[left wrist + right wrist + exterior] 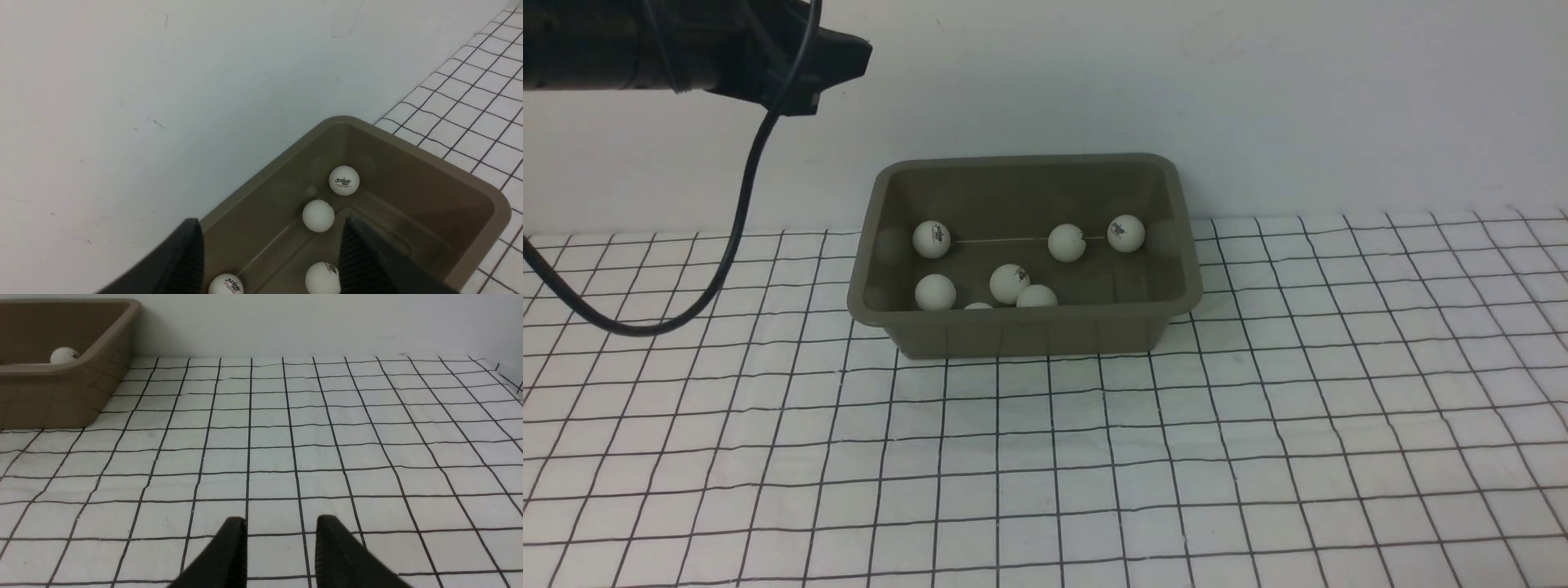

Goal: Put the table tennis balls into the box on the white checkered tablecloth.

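Black left arm (686, 49), dangling black cable (731, 245) (looped); ribbed tool fingers (359, 253).

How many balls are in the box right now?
7, all inside the box: three along the back, four nearer the front, one mostly hidden behind the rim.

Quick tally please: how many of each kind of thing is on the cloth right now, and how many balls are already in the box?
Table tennis balls: 7, all inside the box, one mostly hidden behind its near wall
Box: 1
White checkered tablecloth: 1
Loose balls on the cloth: 0
Total: 9 things
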